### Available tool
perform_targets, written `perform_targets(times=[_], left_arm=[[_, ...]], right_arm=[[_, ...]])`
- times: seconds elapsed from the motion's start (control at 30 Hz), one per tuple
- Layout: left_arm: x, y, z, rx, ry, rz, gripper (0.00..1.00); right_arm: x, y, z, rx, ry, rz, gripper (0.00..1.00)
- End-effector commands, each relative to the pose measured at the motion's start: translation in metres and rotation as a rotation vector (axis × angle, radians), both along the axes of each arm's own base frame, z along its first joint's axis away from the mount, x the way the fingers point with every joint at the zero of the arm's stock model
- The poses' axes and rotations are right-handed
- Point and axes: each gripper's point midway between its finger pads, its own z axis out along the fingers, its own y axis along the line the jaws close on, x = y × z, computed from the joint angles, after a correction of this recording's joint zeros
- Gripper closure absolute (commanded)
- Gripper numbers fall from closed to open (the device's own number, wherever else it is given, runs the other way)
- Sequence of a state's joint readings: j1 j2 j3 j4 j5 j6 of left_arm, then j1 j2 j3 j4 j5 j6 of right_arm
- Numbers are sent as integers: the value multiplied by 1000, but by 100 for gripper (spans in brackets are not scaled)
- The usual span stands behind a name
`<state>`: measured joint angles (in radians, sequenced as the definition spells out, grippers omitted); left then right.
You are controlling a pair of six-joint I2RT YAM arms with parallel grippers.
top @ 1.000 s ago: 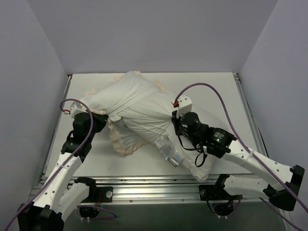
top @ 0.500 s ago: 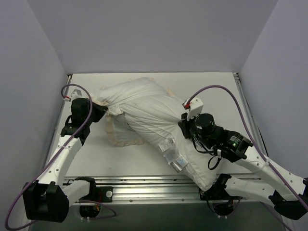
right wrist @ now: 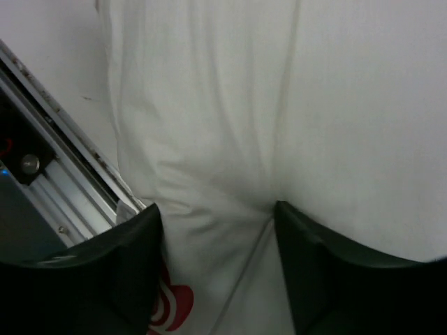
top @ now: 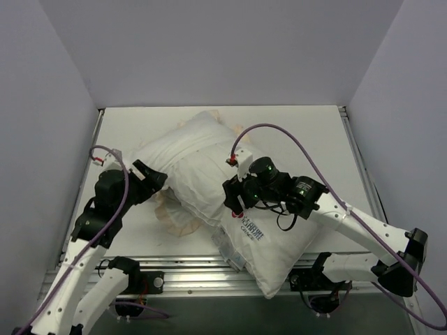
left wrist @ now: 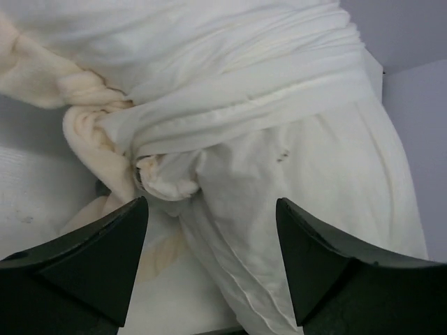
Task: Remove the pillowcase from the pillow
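- Pillowcase [top: 185, 153] is wrapping the pillow's [top: 279, 244] far half.
- Left end effector [top: 150, 174] is hovering spread beside the bunched fabric.
- Right end effector [top: 234, 199] is gaping over the pillow.

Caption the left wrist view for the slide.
Open left gripper faces the bunched, frill-edged pillowcase; nothing held.

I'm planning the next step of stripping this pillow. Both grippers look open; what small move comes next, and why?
Probably ease the left gripper forward and close it on the bunched pillowcase. Its jaws stand open with that knot of fabric just ahead, gripping nothing, while the pillow already sticks out toward the near edge under the open right gripper.
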<state>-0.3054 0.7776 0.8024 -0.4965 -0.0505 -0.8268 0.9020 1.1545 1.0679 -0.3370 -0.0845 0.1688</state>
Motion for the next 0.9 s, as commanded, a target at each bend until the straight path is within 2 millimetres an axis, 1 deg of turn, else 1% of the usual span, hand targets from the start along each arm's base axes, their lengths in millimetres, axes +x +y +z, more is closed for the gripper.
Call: perform_targets(times=[0.0, 0.03, 0.1, 0.13, 0.17, 0.2, 0.27, 0.3, 0.33, 0.4, 0.43, 0.47, 0.5, 0.53, 0.57, 0.6, 0.63, 0.67, 0.7, 0.73, 0.77, 0.8, 0.83, 0.87], left_arm=[[-31, 12, 6, -4, -5, 23, 16], [-34, 9, 9, -20, -10, 8, 15], [-37, 3, 13, -53, -14, -15, 15], [-37, 0, 13, -69, -14, -26, 14], [-36, -8, 10, -88, 0, -59, 14], [-33, -12, 7, -107, 1, -66, 14], [-28, -22, -2, -129, 36, -89, 14], [-22, -26, 1, -138, 14, -98, 14], [-17, -29, -11, -126, 38, -97, 14], [-6, -32, -18, -120, 43, -93, 14], [2, -35, -27, -106, 72, -95, 14], [7, -38, -29, -98, 71, -105, 14], [15, -42, -27, -102, 59, -112, 14], [23, -45, -22, -100, 47, -117, 14], [32, -47, -31, -77, 72, -120, 13], [42, -49, -30, -69, 65, -118, 13], [50, -49, -31, -51, 65, -114, 13], [65, -51, -32, -10, 72, -119, 13], [75, -50, -31, 9, 76, -111, 12], [85, -51, -44, 33, 114, -112, 12], [98, -54, -29, 44, 79, -124, 12], [107, -53, -27, 48, 76, -123, 11], [115, -55, -33, 52, 97, -133, 11], [126, -55, -16, 54, 59, -136, 10]], right_arm=[[7, 15, 37, 54, -47, 53, 34], [9, 16, 45, 53, -51, 52, 30], [21, 10, 57, 45, -76, -5, 23], [31, 4, 61, 40, -88, -69, 22], [45, -6, 71, 40, -123, -158, 19], [69, -29, 73, 12, -155, -295, 14], [91, -51, 67, -5, -135, -400, 12], [103, -65, 62, -15, -128, -461, 11], [120, -89, 50, -29, -95, -554, 11], [131, -109, 35, -38, -61, -638, 11], [138, -119, 27, -35, -42, -685, 11], [138, -122, 18, -41, -24, -698, 11], [136, -123, 2, -59, 4, -702, 11], [134, -117, -8, -55, 38, -673, 11], [130, -112, -18, -55, 68, -645, 12], [120, -107, -38, -63, 118, -610, 13], [118, -96, -40, -22, 129, -561, 14], [100, -69, -44, 39, 182, -423, 16], [88, -55, -47, 65, 199, -357, 18], [76, -42, -47, 99, 194, -298, 18], [53, -15, -45, 113, 201, -198, 18], [40, -1, -42, 134, 212, -155, 18], [29, 13, -38, 168, 214, -110, 18], [9, 31, -35, 186, 229, -41, 18]])
